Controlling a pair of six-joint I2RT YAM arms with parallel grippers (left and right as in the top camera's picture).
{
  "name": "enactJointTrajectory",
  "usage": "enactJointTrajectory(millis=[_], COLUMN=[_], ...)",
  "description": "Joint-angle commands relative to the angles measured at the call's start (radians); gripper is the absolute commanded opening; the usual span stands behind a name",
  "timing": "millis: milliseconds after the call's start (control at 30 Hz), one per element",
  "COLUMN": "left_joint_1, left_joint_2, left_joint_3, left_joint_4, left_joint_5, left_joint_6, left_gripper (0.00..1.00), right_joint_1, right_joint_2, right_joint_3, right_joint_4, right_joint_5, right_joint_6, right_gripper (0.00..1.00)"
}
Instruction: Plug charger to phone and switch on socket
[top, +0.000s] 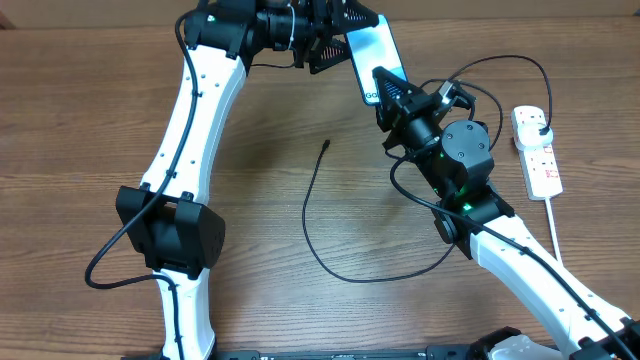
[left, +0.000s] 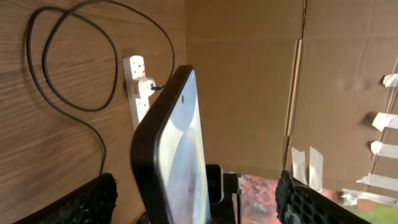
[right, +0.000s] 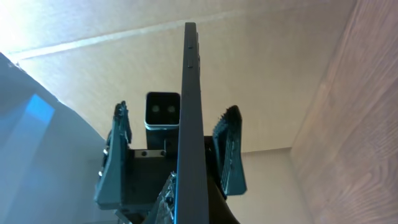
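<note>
Between spread fingers of the left claw (top: 342, 40) rises the phone (top: 372, 45), pinched by the right claw (top: 381, 86), evidently for handover; charger (top: 308, 200) lies ungrasped on the table (top: 80, 120).

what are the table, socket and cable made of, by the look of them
Table: wood or wood-look laminate, matte, visible grain. Socket: probably hard white plastic, smooth. Cable: black sheath, likely rubber or soft plastic; it lies in loose curves.
</note>
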Motion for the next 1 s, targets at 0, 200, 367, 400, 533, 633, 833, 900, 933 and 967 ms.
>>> enactJointTrajectory(millis=[0, 200, 367, 400, 533, 633, 833, 900, 933, 967], left_joint_1=[-0.01, -0.022, -0.027, -0.028, -0.034, -0.037, -0.037, -0.037, -0.037, -0.037], left_joint_2=[0.003, 0.003, 0.003, 0.003, 0.003, 0.003, 0.003, 0.003, 0.003, 0.003], left_joint_3=[0.027, 0.027, 0.027, 0.027, 0.027, 0.027, 0.027, 0.027, 0.027, 0.027], left_joint_4=[0.009, 0.041, 0.04, 0.04, 0.037, 0.036, 0.033, 0.012, 0.0, -0.012], left_joint_5=[-0.005, 0.002, -0.002, -0.002, -0.002, -0.001, 0.011, 0.013, 0.013, 0.013], left_joint_6=[-0.047, -0.079, -0.079, -0.078, -0.078, -0.077, -0.052, -0.038, -0.03, -0.02], left_gripper=[0.81, 0.75, 0.61, 0.57, 0.49, 0.49, 0.49, 0.48, 0.47, 0.46], right_joint_1=[0.005, 0.006, 0.023, 0.026, 0.04, 0.04, 0.041, 0.04, 0.04, 0.04], right_joint_2=[0.007, 0.031, 0.056, 0.06, 0.072, 0.076, 0.076, 0.076, 0.076, 0.076], right_joint_3=[0.027, 0.027, 0.032, 0.034, 0.043, 0.051, 0.054, 0.054, 0.054, 0.054], right_joint_4=[0.034, 0.057, 0.082, 0.082, 0.082, 0.082, 0.082, 0.084, 0.09, 0.095], right_joint_5=[0.024, 0.024, 0.025, 0.024, 0.043, 0.047, 0.044, 0.035, 0.029, 0.023], right_joint_6=[0.02, 0.043, 0.042, 0.042, 0.042, 0.042, 0.042, 0.042, 0.041, 0.04], right_gripper=[0.04, 0.04, 0.04, 0.04, 0.04, 0.04, 0.04, 0.04, 0.04, 0.04])
